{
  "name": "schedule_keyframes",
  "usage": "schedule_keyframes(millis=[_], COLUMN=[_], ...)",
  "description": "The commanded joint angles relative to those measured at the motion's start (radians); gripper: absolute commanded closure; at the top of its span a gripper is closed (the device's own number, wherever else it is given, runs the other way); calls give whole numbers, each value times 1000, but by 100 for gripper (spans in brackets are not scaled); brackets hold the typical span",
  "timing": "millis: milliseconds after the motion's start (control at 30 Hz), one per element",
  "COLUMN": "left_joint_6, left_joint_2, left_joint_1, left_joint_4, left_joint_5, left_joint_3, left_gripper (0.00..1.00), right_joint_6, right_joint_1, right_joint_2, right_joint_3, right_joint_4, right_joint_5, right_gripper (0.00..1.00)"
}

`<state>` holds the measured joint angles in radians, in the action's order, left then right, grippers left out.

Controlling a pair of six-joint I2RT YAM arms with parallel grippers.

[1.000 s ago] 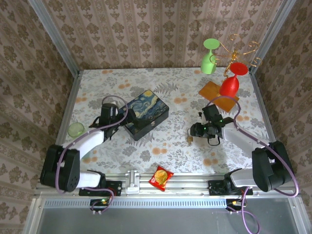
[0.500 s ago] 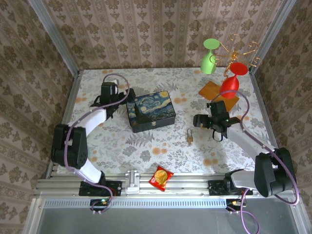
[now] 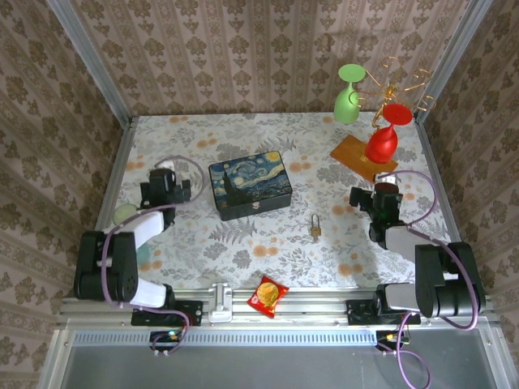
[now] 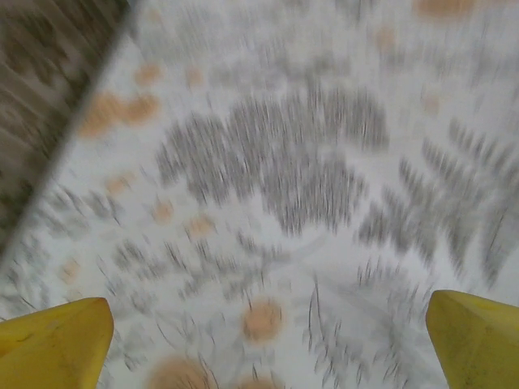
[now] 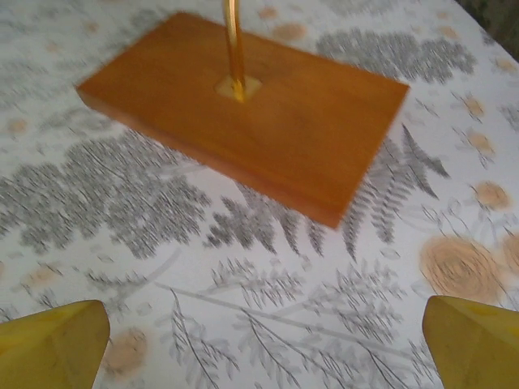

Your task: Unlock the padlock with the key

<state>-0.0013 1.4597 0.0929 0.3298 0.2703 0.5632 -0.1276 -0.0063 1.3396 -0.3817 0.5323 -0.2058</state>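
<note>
Padlock (image 3: 315, 226) lies on the flowered table (image 3: 268, 243), between the painted box (image 3: 250, 185) and the right gripper (image 5: 263, 340). That gripper's fingers are wide apart, facing a wooden base (image 5: 268, 121). Left gripper (image 4: 263, 340) gapes too, holding nothing.

Tablecloth (image 4: 268, 162) motion-blurred, gold rod (image 5: 233, 40) cut off at top, padlock (image 3: 315, 226) too small for detail
</note>
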Motion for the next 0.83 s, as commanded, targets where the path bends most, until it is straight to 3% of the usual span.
schedule_keyframes(millis=[0,167,267,800], left_joint_6=[31,31,60,68], left_joint_2=[24,44,105,99], left_joint_1=[-65,-81,-78,-71], left_joint_4=[202,442,641,583], left_joint_5=[-100,-206,-240,-240], left_joint_3=[4,-119,-190,-169], left_gripper=[0,0,0,0], right_joint_6=[17,49,50,81], right_joint_1=[0,22,30,35], right_joint_2=[71,201,194,189], right_joint_3=[-5,28,-1,-25], right_joint_4=[254,443,371,320], right_joint_5=[24,17,6,72], right_gripper=[0,0,0,0])
